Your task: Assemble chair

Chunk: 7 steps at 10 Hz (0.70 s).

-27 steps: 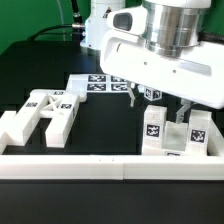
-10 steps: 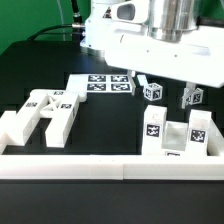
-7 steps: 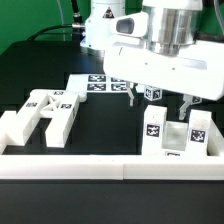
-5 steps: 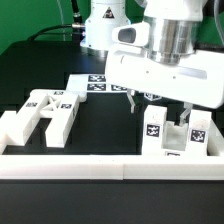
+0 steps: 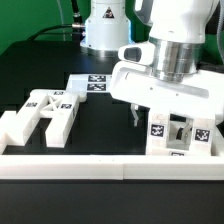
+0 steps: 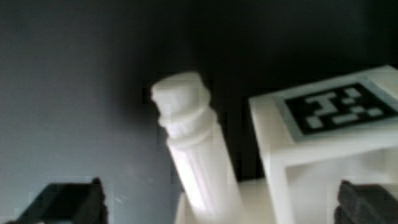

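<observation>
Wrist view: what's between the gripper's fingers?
A white ribbed post stands between the open gripper's fingers, with a tagged white block beside it; the wrist view shows this.

Two clusters of chunky white tagged plastic chair parts are counted, the exterior view's left cluster and right cluster, plus one thin flat white marker board and one white robot arm.
</observation>
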Each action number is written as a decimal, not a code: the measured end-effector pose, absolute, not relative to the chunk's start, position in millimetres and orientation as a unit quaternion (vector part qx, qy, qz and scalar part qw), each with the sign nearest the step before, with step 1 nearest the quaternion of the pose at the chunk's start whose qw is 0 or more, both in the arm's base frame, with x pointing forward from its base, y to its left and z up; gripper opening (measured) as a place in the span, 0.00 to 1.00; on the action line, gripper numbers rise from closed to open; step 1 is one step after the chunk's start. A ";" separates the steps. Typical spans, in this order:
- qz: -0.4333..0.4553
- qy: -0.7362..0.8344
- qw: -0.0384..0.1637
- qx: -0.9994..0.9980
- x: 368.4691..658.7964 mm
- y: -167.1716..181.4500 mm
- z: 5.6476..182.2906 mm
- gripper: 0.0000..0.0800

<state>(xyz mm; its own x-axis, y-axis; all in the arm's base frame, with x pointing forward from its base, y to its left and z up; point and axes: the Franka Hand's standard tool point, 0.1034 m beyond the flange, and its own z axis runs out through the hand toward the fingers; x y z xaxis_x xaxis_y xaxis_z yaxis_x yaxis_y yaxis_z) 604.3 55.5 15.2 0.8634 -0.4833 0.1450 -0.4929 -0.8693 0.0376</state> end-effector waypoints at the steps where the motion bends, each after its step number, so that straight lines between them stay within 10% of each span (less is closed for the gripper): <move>1: 0.077 -0.250 0.034 0.965 607.8 55.1 14.5 0.81; 5: 0.082 -0.246 0.033 0.965 609.1 54.3 14.4 0.80; 7: 0.082 -0.245 0.033 0.965 608.9 55.2 14.5 0.36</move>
